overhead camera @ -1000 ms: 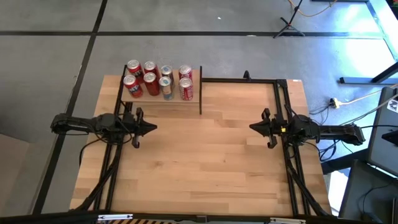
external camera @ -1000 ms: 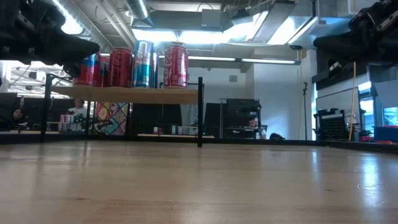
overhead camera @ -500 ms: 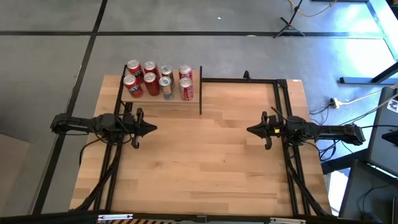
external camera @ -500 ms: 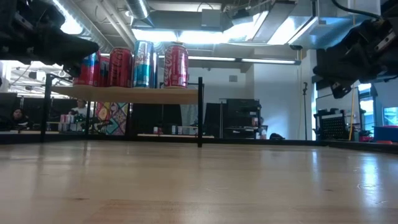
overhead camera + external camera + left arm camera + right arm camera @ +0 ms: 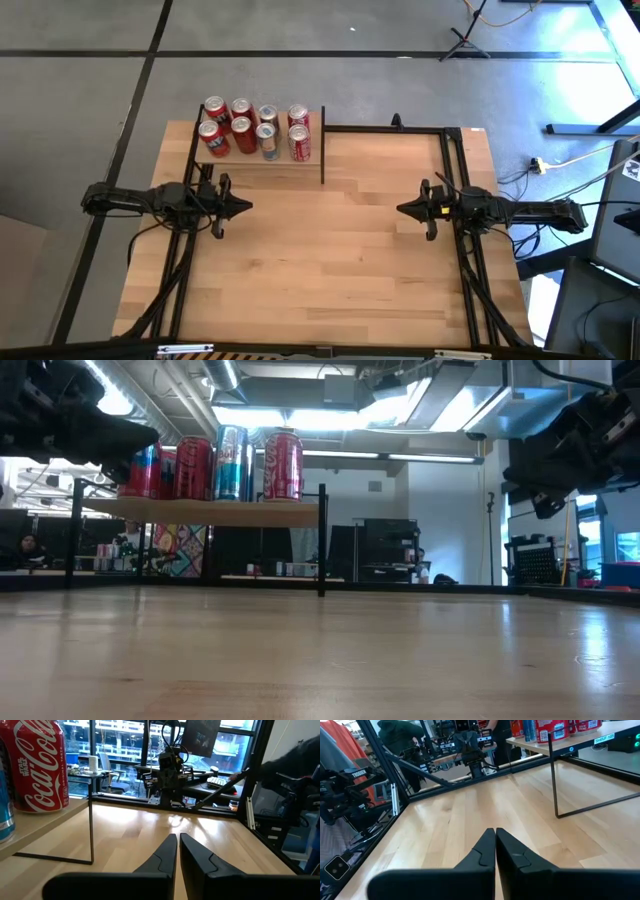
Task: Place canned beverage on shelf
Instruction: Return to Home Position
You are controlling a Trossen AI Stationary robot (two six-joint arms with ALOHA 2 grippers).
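Observation:
The shelf (image 5: 258,158), a small light-wood board on thin black posts, stands at the table's far left. Several cans (image 5: 256,128), red ones and blue-silver ones, stand upright on it. In the low view they line up along the shelf (image 5: 200,512), with a red cola can (image 5: 283,465) at its right end. My left gripper (image 5: 248,207) hovers shut at the table's left side, just in front of the shelf, and holds nothing; its wrist view shows a cola can (image 5: 40,767) beside it. My right gripper (image 5: 400,209) hovers shut at the right side, also with nothing in it.
A black metal frame (image 5: 390,128) runs along the table's far edge and down both sides under the arms. Bare wooden tabletop (image 5: 320,260) lies between the two grippers. People and desks show in the room beyond the table (image 5: 395,735).
My right gripper has tipped downward and sunk a little at the table's right side. It has stayed shut. The cans and the shelf have not moved.

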